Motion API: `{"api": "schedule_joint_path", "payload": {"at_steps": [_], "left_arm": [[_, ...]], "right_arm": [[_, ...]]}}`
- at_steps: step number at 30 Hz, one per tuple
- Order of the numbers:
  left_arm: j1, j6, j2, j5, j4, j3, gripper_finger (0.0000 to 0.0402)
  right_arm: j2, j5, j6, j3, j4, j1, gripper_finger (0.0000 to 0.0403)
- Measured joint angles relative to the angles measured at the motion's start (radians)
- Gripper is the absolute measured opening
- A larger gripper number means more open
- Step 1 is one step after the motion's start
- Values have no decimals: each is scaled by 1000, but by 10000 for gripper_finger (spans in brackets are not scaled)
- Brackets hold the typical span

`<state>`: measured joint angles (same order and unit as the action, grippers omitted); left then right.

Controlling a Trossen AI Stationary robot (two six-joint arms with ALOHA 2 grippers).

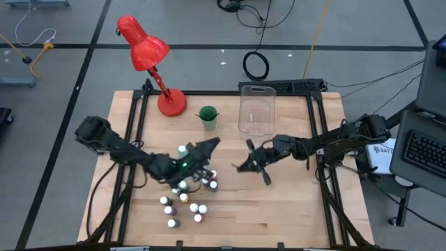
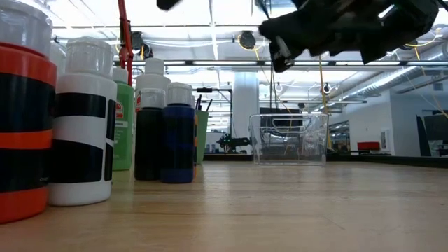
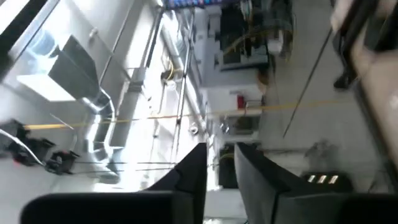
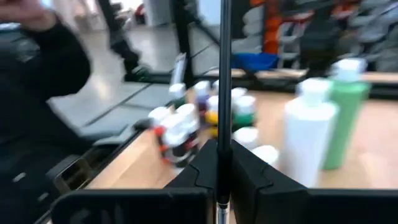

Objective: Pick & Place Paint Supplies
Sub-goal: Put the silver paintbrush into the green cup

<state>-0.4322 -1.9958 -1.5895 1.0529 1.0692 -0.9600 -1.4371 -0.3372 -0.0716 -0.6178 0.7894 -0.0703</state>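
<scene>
Several tiny white-capped paint bottles [image 1: 185, 199] stand in a cluster on the wooden table [image 1: 279, 216], near its front left. They also show in the right wrist view [image 4: 186, 127], beside a tall white bottle [image 4: 308, 143] and a tall green bottle [image 4: 345, 115]. My right gripper [image 1: 247, 165] hangs over the table's middle, shut on a thin dark brush [image 4: 223, 74]. My left gripper [image 1: 209, 146] hovers above the far side of the bottle cluster. It is tipped upward and a little open [image 3: 219, 152], with nothing between its fingers. My right gripper pinches the brush's dark handle [image 4: 222, 146] between its two fingers, somewhere along its length. The fingers come level from the table's right side and lie across the brush. The brush is lifted clear of the table, both ends [image 1: 267, 180] sticking out past the fingers.
A clear plastic bin [image 1: 256, 110] stands at the far middle of the table, with a green cup [image 1: 208, 117] to its left. A red desk lamp [image 1: 150, 59] is at the far left corner. Bare wood lies to the near right.
</scene>
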Motion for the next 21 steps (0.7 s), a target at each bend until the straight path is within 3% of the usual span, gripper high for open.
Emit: {"api": "schedule_joint_path", "payload": {"at_steps": [5, 10, 12, 15, 18, 21], "left_arm": [[-42, 209, 138, 161, -4, 4, 115], [-120, 443, 305, 158, -43, 31, 119], [-127, 555, 392, 177, -136, 35, 113], [-111, 769, 520, 172, -438, 37, 97], [-65, 1055, 637, 44, -800, 39, 79], [35, 1390, 745, -274, -1088, 39, 60]], "right_arm": [[-1, 21, 27, 0, -8, -7, 8], [0, 87, 159, 0, -10, -43, 8], [0, 102, 198, 0, -8, -45, 8], [0, 102, 230, 0, -7, -43, 8], [0, 103, 265, 0, -2, -40, 8], [0, 102, 305, 0, -9, -30, 8]]}}
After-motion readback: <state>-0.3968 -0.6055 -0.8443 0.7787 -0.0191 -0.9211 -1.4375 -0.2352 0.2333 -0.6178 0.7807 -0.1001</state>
